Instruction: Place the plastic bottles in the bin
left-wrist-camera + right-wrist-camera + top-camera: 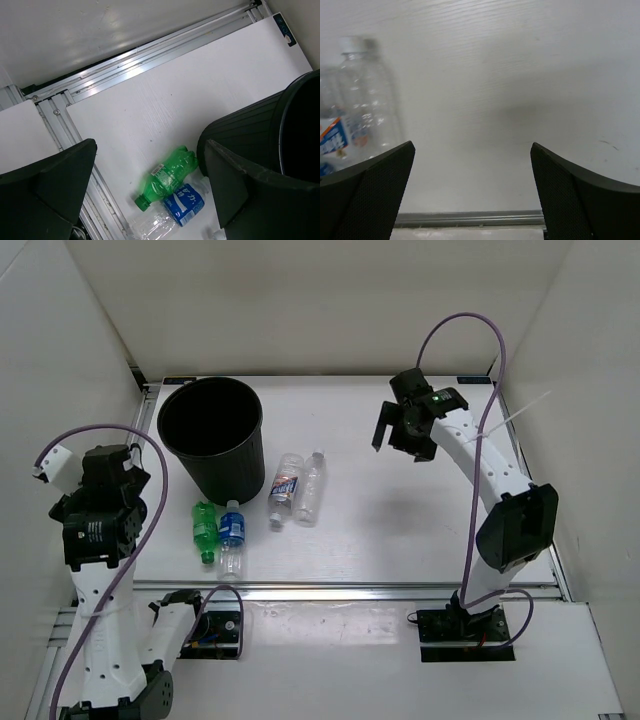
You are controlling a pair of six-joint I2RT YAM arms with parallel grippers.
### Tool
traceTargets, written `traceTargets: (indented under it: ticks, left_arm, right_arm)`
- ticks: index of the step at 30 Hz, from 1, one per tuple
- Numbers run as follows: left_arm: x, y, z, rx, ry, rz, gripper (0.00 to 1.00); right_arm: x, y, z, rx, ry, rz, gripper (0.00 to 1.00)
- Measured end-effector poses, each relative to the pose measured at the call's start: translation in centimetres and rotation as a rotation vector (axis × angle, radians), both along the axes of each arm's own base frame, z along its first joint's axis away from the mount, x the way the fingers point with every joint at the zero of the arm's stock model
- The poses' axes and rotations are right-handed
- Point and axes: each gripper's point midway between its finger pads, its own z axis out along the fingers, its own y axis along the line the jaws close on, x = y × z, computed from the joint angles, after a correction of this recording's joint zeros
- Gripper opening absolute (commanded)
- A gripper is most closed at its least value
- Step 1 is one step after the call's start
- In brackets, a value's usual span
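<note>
Left gripper [150, 146]: arm folded at the table's [400, 540] left edge, jaws spread, empty. Right gripper [400, 432]: arm reaching far right, jaws spread, empty. Green bottle [204, 528], blue-label bottle [232, 533], white-label bottle [285, 488] and clear bottle [312, 485] lie just beside the bin's [225, 478] near side, with bare table to their right.

White tabletop [400, 540], plain off-white enclosure walls [320, 300], aluminium rail [380, 590] along near edge, even light

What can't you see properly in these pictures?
Inside of the bin: top view, too dark to tell what's in it.
Blue-label bottle: left wrist view, cut off by the bottom edge.
White-blue label bottle: right wrist view, blurred, cut off by the left edge.
</note>
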Motion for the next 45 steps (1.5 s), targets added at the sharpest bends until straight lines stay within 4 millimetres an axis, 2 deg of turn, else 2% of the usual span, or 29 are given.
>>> traceTargets:
  ticks: [4, 8, 10, 13, 18, 22, 32, 39, 45]
  left_arm:
    - [-0.3, 0.2, 0.2, 0.013, -0.004, 0.010, 1.00]
    - [0.1, 0.2, -0.6, 0.030, 0.012, -0.015, 1.00]
    - [0.1, 0.0, -1.5, 0.030, 0.027, -0.036, 1.00]
    - [-0.1, -0.4, -2.9, 0.016, 0.041, -0.061, 1.00]
    - [-0.4, -1.0, -3.3, -0.004, 0.011, -0.088, 1.00]
    - [-0.6, -1.2, -3.2, -0.013, -0.002, -0.095, 1.00]
    - [-1.2, -1.3, -3.9, -0.030, 0.027, -0.086, 1.00]
    - [-2.0, -1.6, -4.7, -0.066, 0.052, -0.068, 1.00]
    - [-2.5, -1.8, -4.9, -0.081, 0.067, -0.064, 1.00]
  right_arm:
    - [0.1, 3.8, 0.6, 0.132, -0.016, 0.127, 1.00]
    - [0.4, 6.9, 1.0, 0.270, -0.026, 0.230, 1.00]
    - [0.6, 8.2, 0.5, 0.328, -0.010, 0.271, 1.00]
    - [1.0, 9.8, -1.6, 0.379, 0.042, 0.310, 1.00]
    - [0.9, 11.2, -5.8, 0.421, 0.149, 0.345, 1.00]
    - [0.5, 12.3, -7.7, 0.465, 0.208, 0.375, 1.00]
    - [-0.2, 16.7, -9.7, 0.611, 0.260, 0.462, 1.00]
    - [-0.9, 17.9, -13.8, 0.667, 0.376, 0.439, 1.00]
    - [0.1, 19.9, -13.5, 0.728, 0.383, 0.461, 1.00]
